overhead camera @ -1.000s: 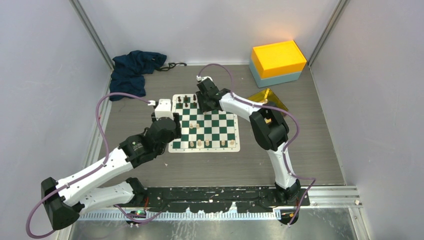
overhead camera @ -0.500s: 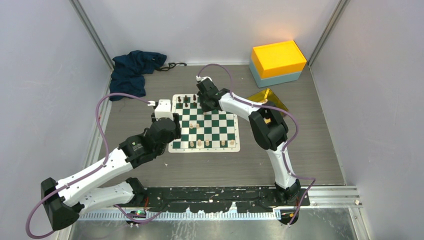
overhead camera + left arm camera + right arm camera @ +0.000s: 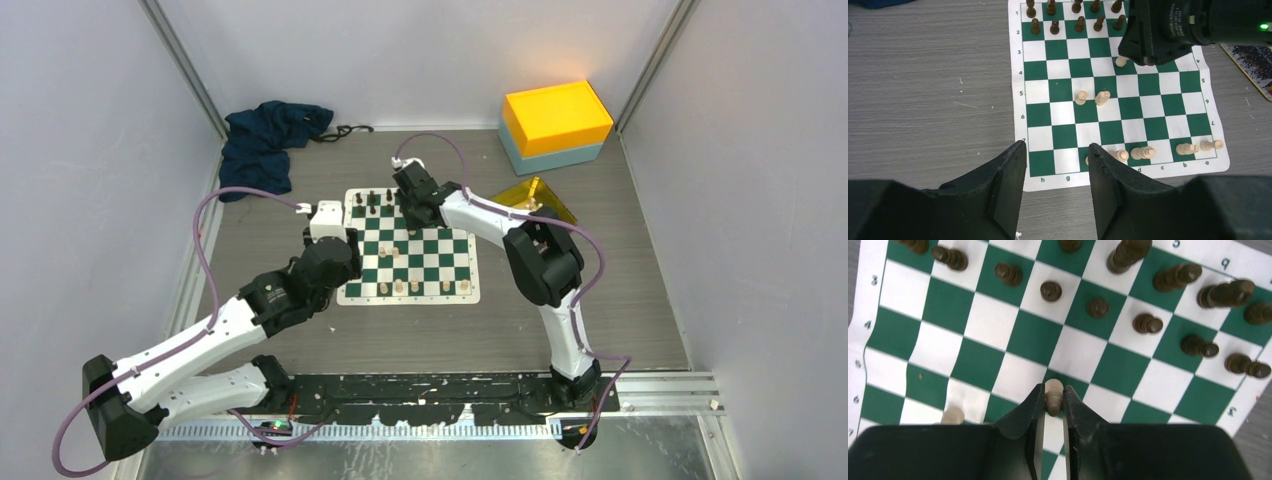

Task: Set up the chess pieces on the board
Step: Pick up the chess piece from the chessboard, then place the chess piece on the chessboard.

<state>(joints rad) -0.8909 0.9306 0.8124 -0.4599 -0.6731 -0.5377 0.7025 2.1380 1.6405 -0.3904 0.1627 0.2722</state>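
The green-and-white board [image 3: 440,262] lies mid-table. My right gripper [image 3: 1053,392] is shut on a cream pawn [image 3: 1053,390] above the board's far middle squares; that pawn also shows in the left wrist view [image 3: 1121,61] under the right gripper [image 3: 413,210]. Two cream chess pieces [image 3: 1081,97] stand mid-board. Several more [image 3: 1143,151] line the near row, standing upright. My left gripper [image 3: 1056,147] hangs open over the board's near left corner, nothing between its fingers.
Black pieces [image 3: 1098,307] fill the board's two far rows. A gold tray [image 3: 538,198] lies right of the board, and a yellow box [image 3: 556,117] stands behind it. A dark blue cloth [image 3: 268,140] is bunched at the back left.
My right gripper has closed on the cream pawn and shifted slightly. The left arm has not moved.
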